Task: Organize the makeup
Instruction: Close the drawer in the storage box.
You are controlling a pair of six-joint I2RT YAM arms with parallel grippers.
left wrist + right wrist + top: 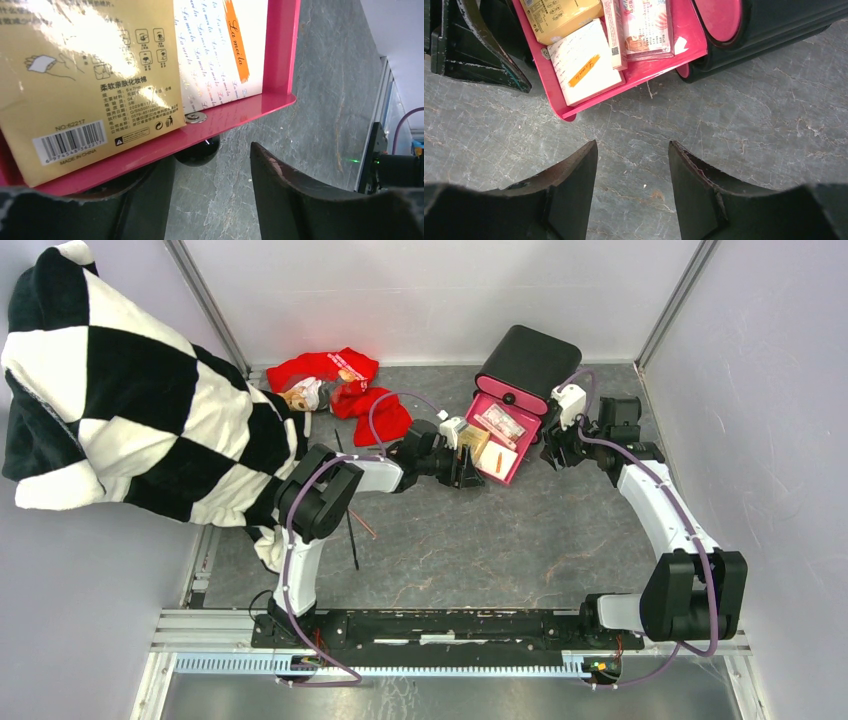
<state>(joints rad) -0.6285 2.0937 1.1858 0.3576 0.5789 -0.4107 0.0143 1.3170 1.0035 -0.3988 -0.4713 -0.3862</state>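
Step in hand: closing the drawer (509, 478), upper centre. Card (584, 62), yellow box (559, 15) and packet (646, 25) lie inside. Left gripper (212, 165) has its jaws apart at the drawer lip. Right gripper (633, 150) is spread and empty. The next move is probably to push the drawer shut.

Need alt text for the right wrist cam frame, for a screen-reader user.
The open right gripper hovers over the grey marbled table, just short of a pink drawer pulled out of a black box. The drawer holds a white card with an orange mark, a yellow packet and a pink patterned packet.
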